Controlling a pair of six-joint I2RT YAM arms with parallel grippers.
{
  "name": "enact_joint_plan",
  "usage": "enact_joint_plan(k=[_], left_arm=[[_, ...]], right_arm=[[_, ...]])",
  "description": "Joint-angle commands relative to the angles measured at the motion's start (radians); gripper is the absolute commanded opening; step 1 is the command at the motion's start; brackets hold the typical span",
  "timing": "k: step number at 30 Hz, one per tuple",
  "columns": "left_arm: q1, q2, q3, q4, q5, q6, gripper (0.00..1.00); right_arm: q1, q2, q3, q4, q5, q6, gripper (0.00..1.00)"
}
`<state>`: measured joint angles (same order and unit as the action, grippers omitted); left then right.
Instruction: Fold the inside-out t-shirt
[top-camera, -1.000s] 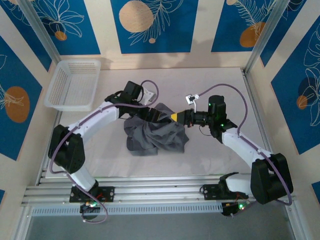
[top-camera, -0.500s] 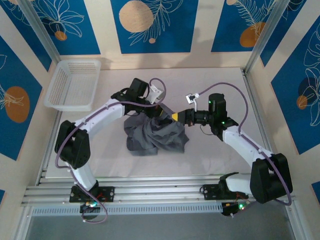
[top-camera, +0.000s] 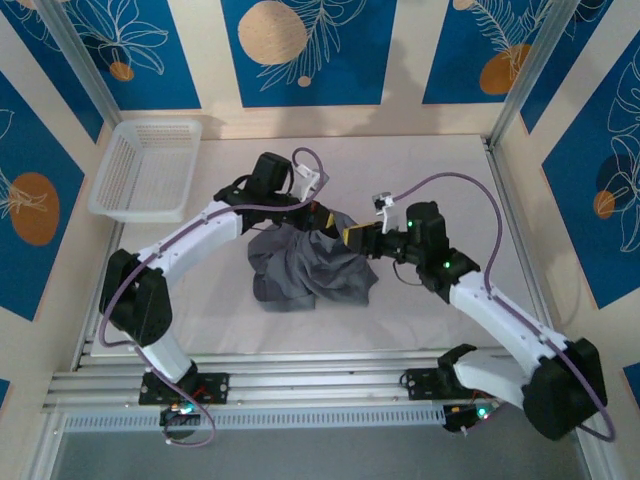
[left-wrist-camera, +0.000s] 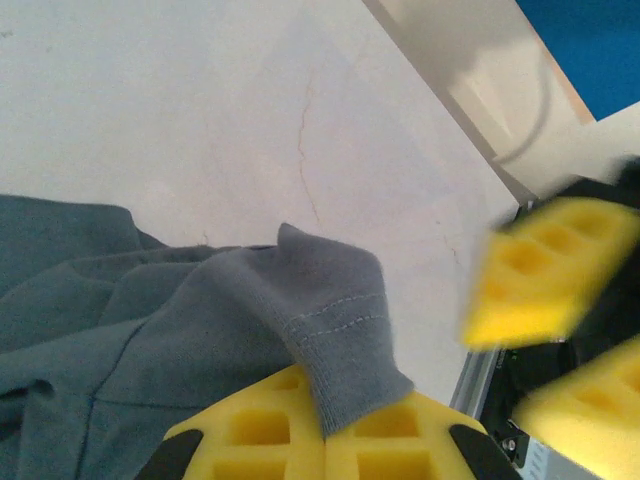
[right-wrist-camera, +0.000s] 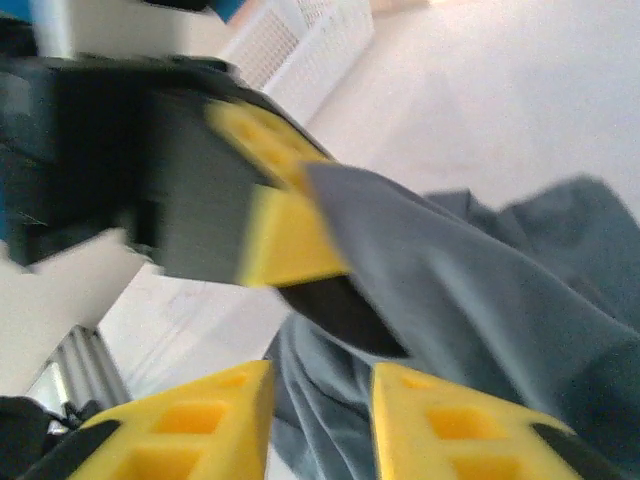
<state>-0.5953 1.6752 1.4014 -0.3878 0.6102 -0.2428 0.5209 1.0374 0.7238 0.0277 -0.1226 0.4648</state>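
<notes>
Though bunched, t-shirt (top-camera: 310, 268) hem pinched in left jaws, right jaws spread alongside, bare table (top-camera: 440, 170) all around.

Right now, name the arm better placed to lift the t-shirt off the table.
Left, probably. The left tool is shut on a stitched edge of the t-shirt, so it could lift at once. The right tool sits open close by, with no cloth pinched.

Right claw (right-wrist-camera: 322, 372) gapes beside grey t-shirt (right-wrist-camera: 480, 290) pinched by left claw (right-wrist-camera: 312, 212).
</notes>
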Motion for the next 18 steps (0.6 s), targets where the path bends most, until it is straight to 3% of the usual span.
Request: enact_joint_plan(k=[1, 4, 7, 9, 12, 14, 18], left_arm=[[-0.012, -0.007, -0.005, 0.020, 0.023, -0.033, 0.00], [-0.014, 0.006, 0.018, 0.002, 0.016, -0.032, 0.00], [-0.014, 0.014, 0.039, -0.020, 0.004, -0.026, 0.00], [-0.014, 0.014, 0.044, -0.025, 0.001, -0.026, 0.00], [-0.014, 0.020, 0.047, -0.030, -0.005, -0.027, 0.00], [-0.014, 0.024, 0.047, -0.033, -0.006, -0.027, 0.00], [-0.014, 0.026, 0.045, -0.033, -0.017, -0.028, 0.00]], right_arm=[[0.093, 0.012, 0.028, -0.056, 0.436, 0.089, 0.24], [0.155, 0.084, 0.103, -0.181, 0.590, 0.147, 0.24], [0.196, 0.152, 0.131, -0.191, 0.676, 0.041, 0.33], [0.197, 0.187, 0.126, -0.160, 0.687, -0.043, 0.33], [0.197, 0.228, 0.145, -0.122, 0.622, -0.144, 0.38], [0.195, 0.249, 0.167, -0.119, 0.513, -0.169, 0.42], [0.206, 0.274, 0.220, -0.174, 0.502, -0.082, 0.46]])
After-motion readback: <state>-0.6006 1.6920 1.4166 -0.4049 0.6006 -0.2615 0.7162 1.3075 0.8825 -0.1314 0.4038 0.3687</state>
